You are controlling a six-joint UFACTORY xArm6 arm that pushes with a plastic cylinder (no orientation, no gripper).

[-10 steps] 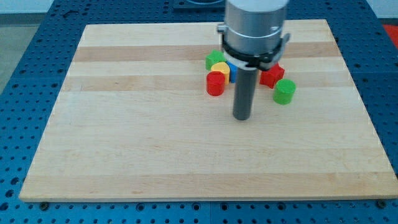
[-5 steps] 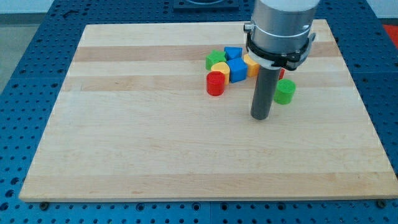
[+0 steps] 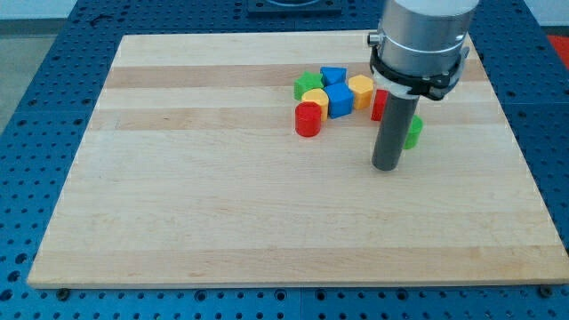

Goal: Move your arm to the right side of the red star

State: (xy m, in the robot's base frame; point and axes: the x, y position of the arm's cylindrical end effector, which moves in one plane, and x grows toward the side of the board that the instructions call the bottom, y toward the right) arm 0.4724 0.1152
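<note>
My tip (image 3: 388, 166) is a bare rod end holding nothing, on open wooden board (image 3: 222, 222). Wide free room lies toward the view's bottom and left.

The red star (image 3: 379, 104) sits just above, mostly hidden by the rod. A green block (image 3: 413, 132) peeks out at the rod's right.

Left cluster:
- two blue blocks (image 3: 336, 89)
- two yellow (image 3: 360, 89)
- one green (image 3: 306, 84)
- one red cylinder (image 3: 308, 118)
</note>
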